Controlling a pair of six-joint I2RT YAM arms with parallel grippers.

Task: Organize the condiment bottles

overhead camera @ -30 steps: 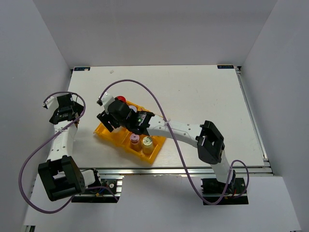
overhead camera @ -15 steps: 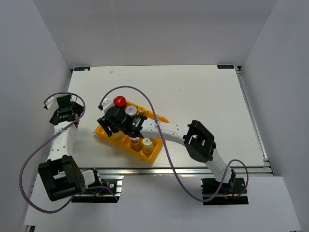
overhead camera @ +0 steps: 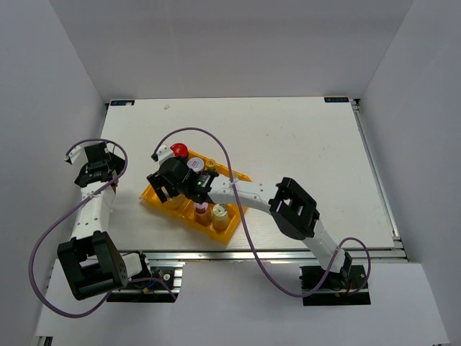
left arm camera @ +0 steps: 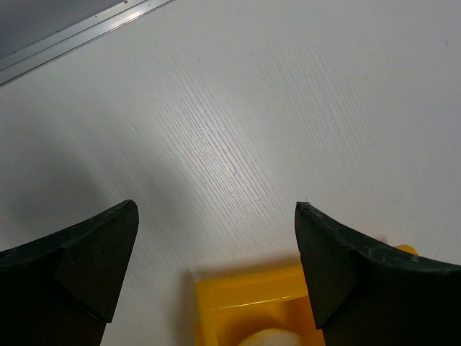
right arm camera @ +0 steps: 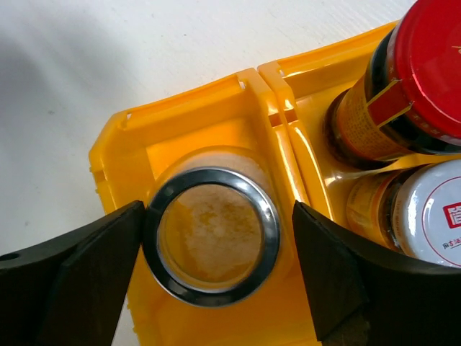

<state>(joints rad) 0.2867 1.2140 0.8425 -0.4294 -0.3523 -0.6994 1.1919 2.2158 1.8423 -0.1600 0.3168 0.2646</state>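
Observation:
A wide clear glass jar with a metal rim stands in the end compartment of the yellow tray. My right gripper is open and straddles the jar: its left finger sits at the rim and its right finger stands a little off it. In the neighbouring compartment stand a red-capped bottle and a white-lidded jar. From above I see the red cap, the white lid, a pink-capped bottle and a yellow-capped bottle. My left gripper hangs open over bare table, holding nothing.
The tray lies slantwise at the near left of the white table. Its corner shows just under my left gripper. My right gripper and its cable arch over the tray. White walls enclose the table.
My right gripper has come down toward the tray's near-left end, uncovering more of the red cap and white lid. Its jaws have widened round the glass jar. The left arm has stayed still.

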